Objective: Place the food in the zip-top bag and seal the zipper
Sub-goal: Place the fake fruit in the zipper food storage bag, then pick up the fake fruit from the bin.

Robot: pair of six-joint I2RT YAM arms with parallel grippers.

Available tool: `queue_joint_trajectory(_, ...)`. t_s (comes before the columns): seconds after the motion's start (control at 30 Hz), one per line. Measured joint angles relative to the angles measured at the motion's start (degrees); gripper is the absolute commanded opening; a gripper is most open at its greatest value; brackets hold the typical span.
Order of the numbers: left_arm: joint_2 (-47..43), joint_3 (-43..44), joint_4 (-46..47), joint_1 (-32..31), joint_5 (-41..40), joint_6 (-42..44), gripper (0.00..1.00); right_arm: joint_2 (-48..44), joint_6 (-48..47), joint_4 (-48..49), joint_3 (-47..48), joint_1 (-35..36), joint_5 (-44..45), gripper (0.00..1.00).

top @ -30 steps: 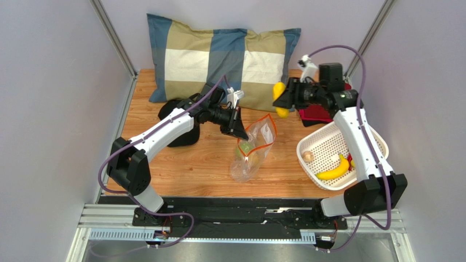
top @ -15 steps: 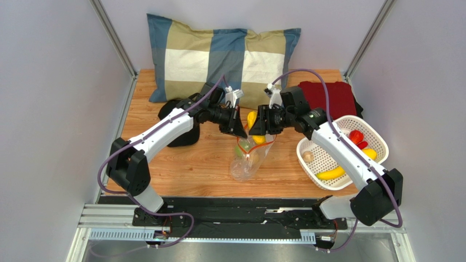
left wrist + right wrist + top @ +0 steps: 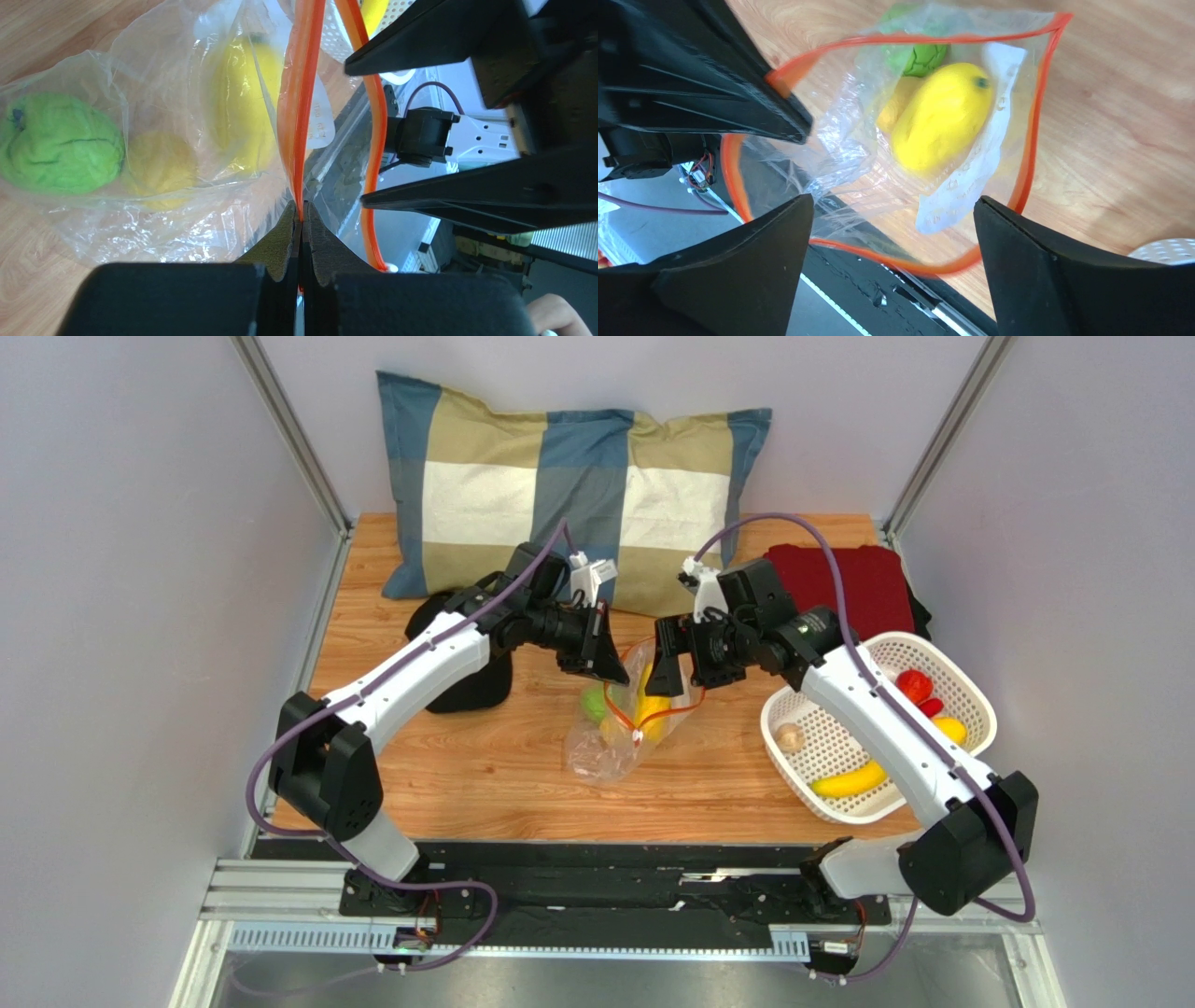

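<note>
Orange-red zipper (image 3: 298, 105) sits pinched in the left claw (image 3: 300, 231), holding the zip-top bag (image 3: 624, 735) open; right claw (image 3: 891, 206) spreads wide, empty, over its mouth. Banana (image 3: 856, 781) lies right of the bag, nearer the right arm (image 3: 898, 735).

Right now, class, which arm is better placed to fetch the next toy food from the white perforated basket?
Right. The right gripper is open and empty over the clear crinkly plastic bag, nearer the white basket. The left gripper is shut on the orange-red zipper strip, holding the bag up.
</note>
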Motion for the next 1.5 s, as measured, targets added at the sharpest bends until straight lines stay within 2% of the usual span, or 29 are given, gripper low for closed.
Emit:
queue_joint_trajectory(0.17,-0.17,0.00,-0.02,0.00,-0.15,0.00,0.00,-0.07,-3.06,-2.32,6.58,-2.05,0.52,0.91)
queue_joint_trajectory(0.27,-0.42,0.00,-0.09,0.00,-0.20,0.02,0.00,-0.13,-3.63,-3.56,9.40,-8.09,0.17,0.88)
queue_joint_trajectory(0.37,-0.68,0.00,-0.07,0.00,-0.33,0.04,0.00,-0.48,-3.54,-4.57,10.75,-17.11,2.16,0.86)
queue_joint_trajectory(0.5,-0.72,0.00,-0.02,0.00,-0.33,0.02,0.00,-1.90,-3.15,-6.40,10.75,-29.49,12.83,0.80)
queue_joint_trajectory(0.6,-0.72,0.00,-0.04,0.00,-0.31,0.00,0.00,-2.86,-2.89,-7.08,8.68,-37.75,21.24,0.80)
queue_joint_trajectory(0.8,-0.72,0.02,-0.04,0.00,-0.09,0.00,0.00,1.11,-1.73,-8.98,2.51,-48.24,33.38,0.80)
queue_joint_trajectory(1.03,-0.72,0.07,-0.02,0.00,0.17,0.00,0.00,8.52,-1.11,-8.22,-1.92,-55.28,39.10,0.84)
queue_joint_trajectory(1.17,-0.72,0.07,-0.04,0.00,0.52,0.00,0.00,9.51,-0.81,-6.08,-3.26,-56.19,41.16,0.88)
queue_joint_trajectory(1.5,-0.72,0.07,-0.04,0.00,0.98,0.13,0.00,15.91,-0.79,-2.21,-4.94,-59.69,41.64,0.88)
